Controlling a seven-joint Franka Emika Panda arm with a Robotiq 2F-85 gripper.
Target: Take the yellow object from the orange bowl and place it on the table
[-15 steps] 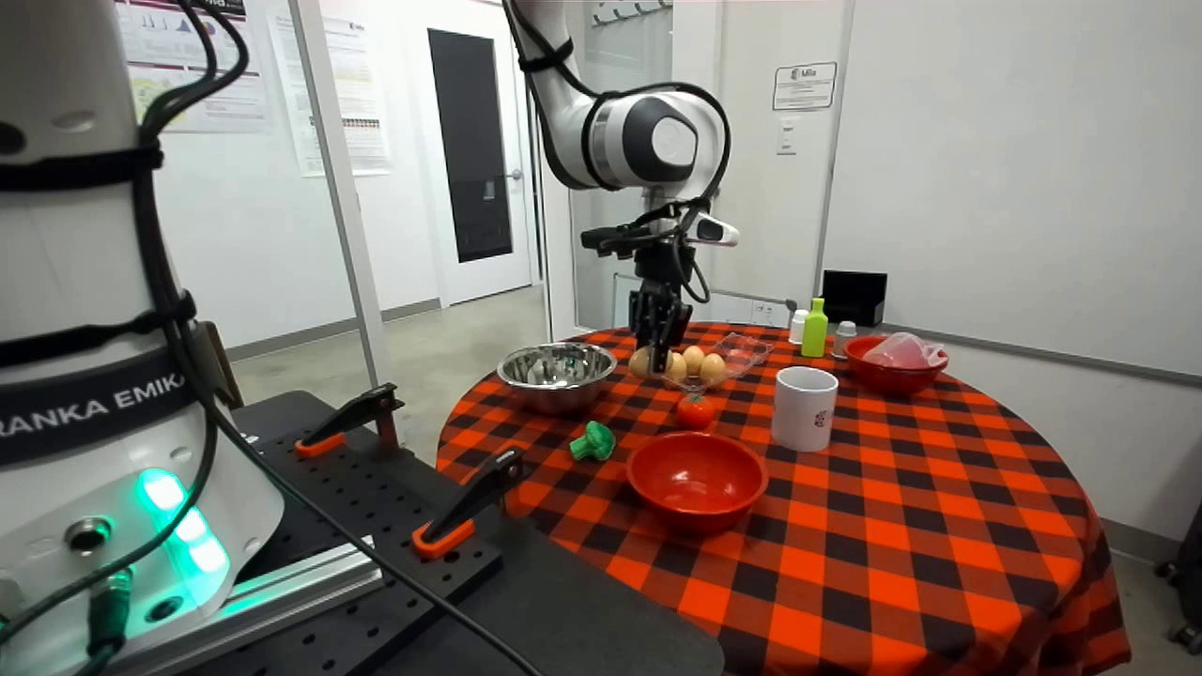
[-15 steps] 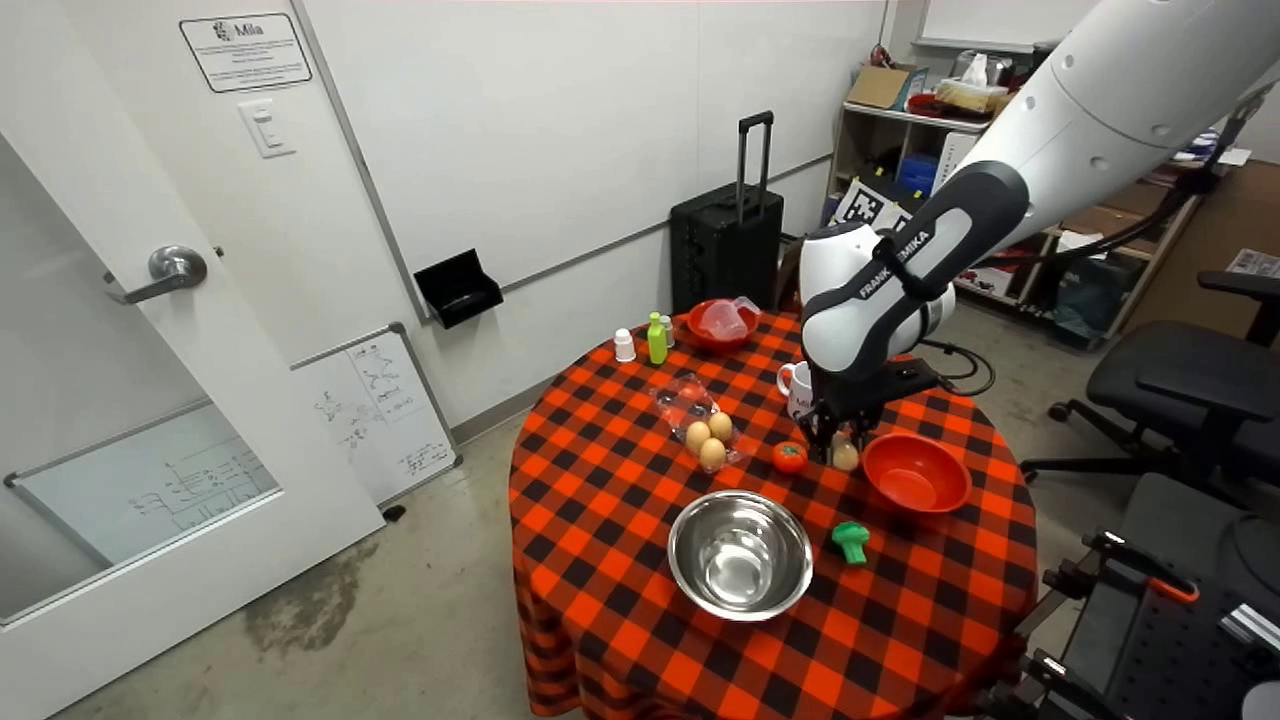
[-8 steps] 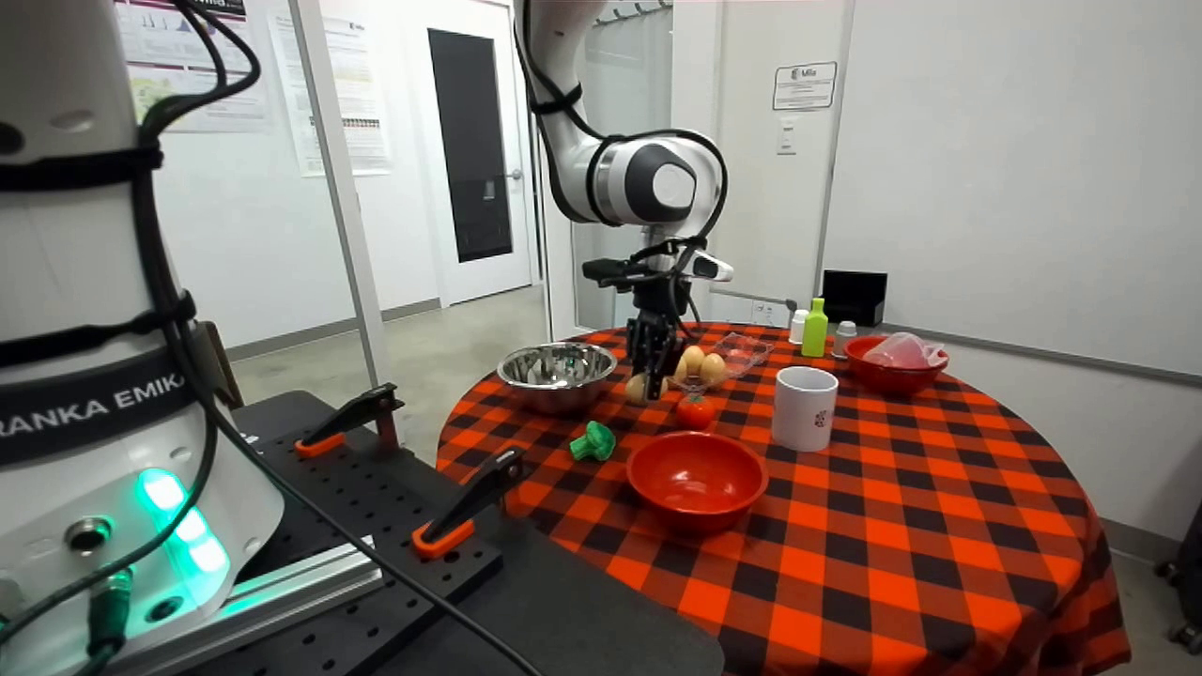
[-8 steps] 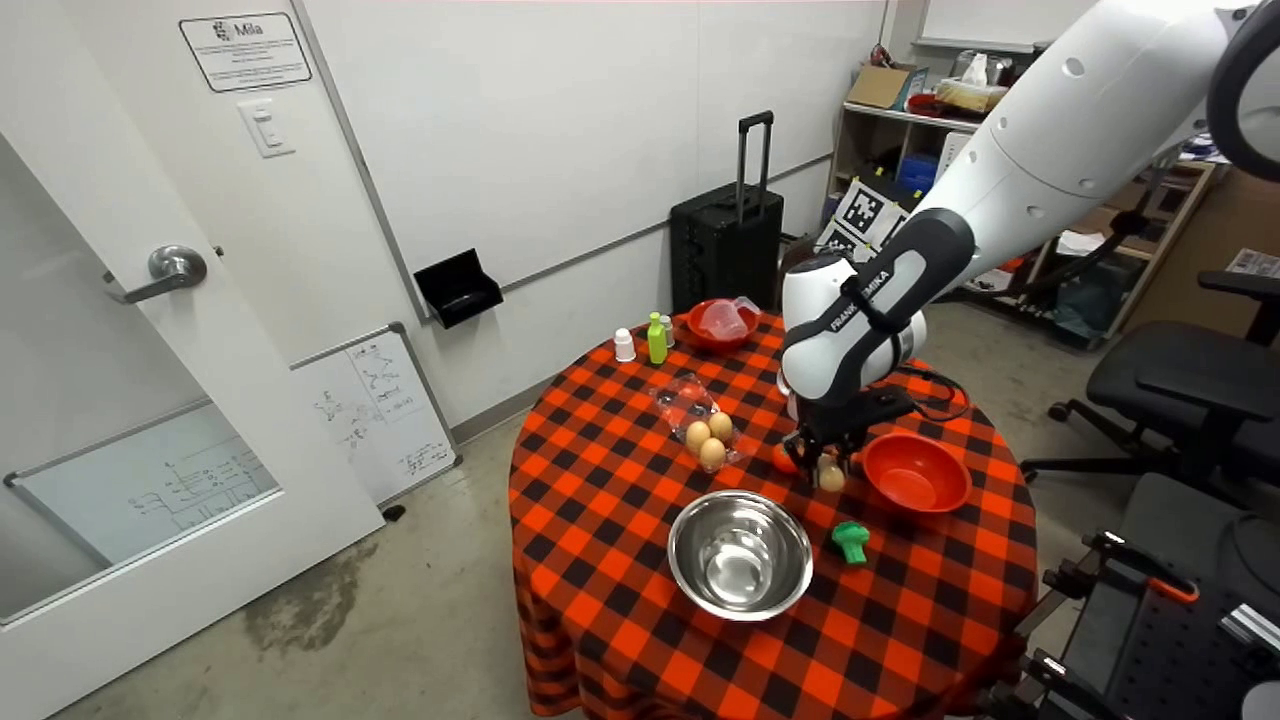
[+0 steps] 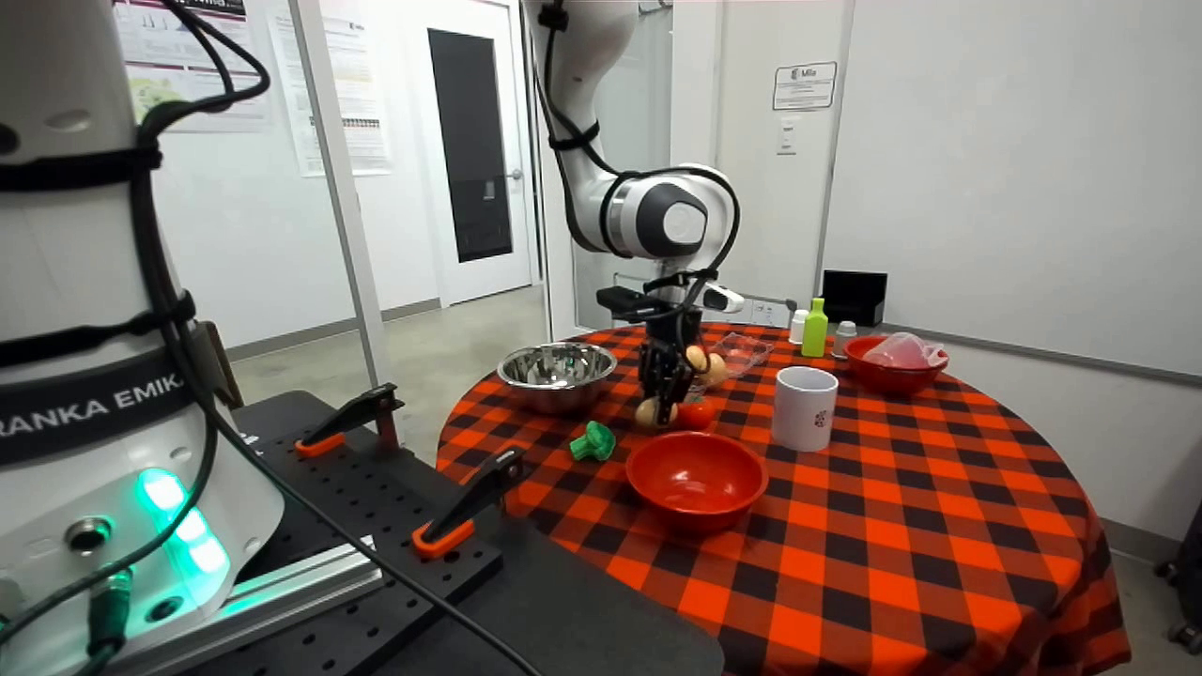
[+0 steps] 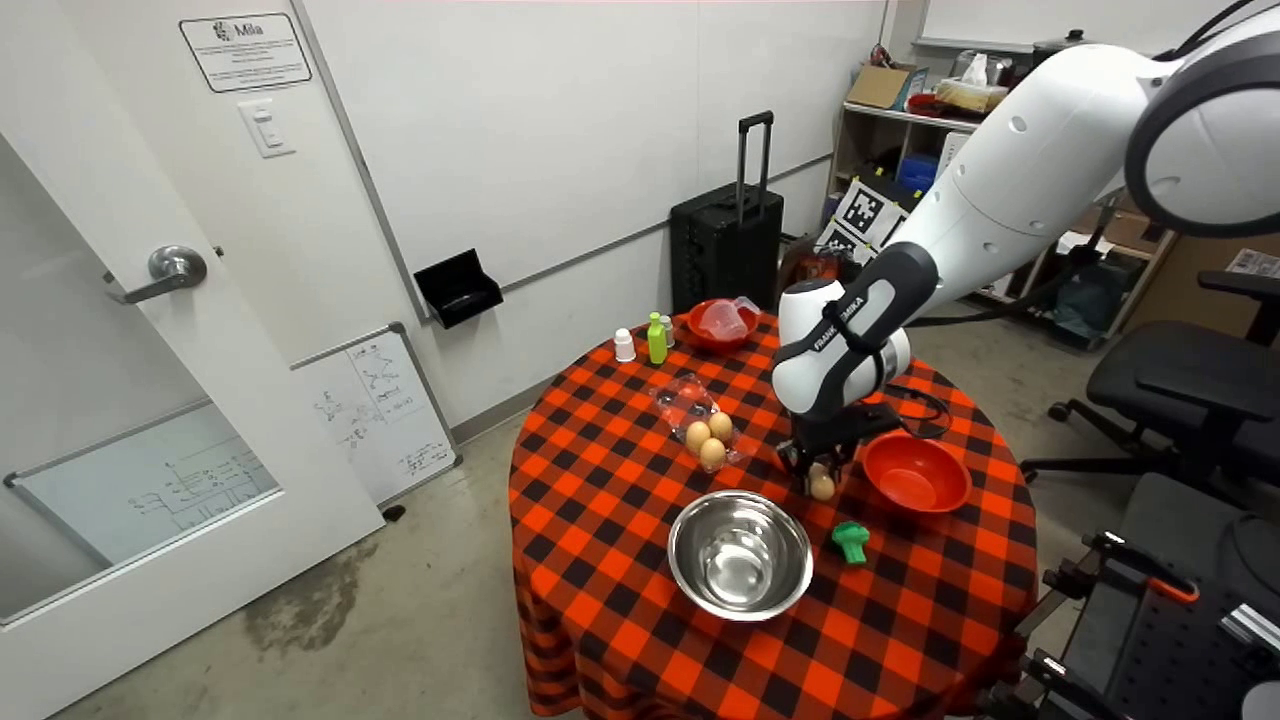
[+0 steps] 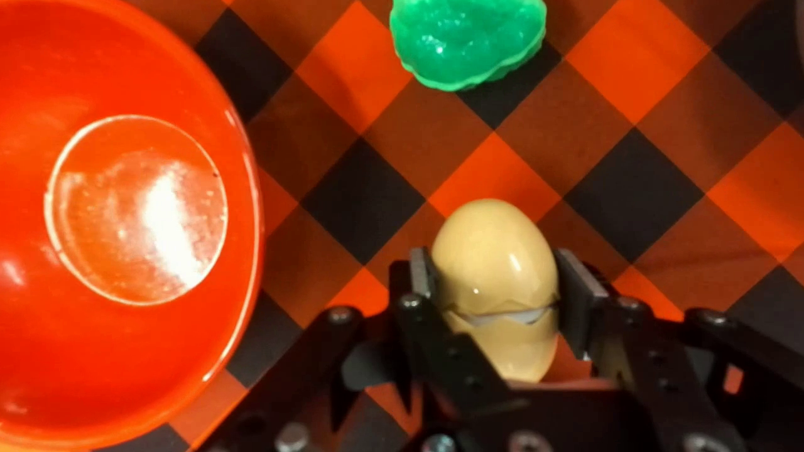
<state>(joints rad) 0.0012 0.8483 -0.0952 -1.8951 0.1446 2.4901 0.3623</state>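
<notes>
The gripper points downward above the table, low and just beside the orange bowl. Its fingers pinch the yellow object from opposite sides, one pad against each flank. The yellow object is egg-shaped and bears a jagged seam showing a strip of white. It is outside the orange bowl, near the rim, with the table's red-and-black check visible between the two in the wrist view; whether its underside touches the table cannot be determined. The orange bowl stands upright. A green broccoli piece lies near the yellow object, apart from it. In an exterior view a tomato is noted just beside the gripper, and a white mug stands upright farther off. The steel bowl stands near the broccoli piece in both exterior views. Three beige eggs sit at one end of a clear carton, well apart from the orange bowl.
</notes>
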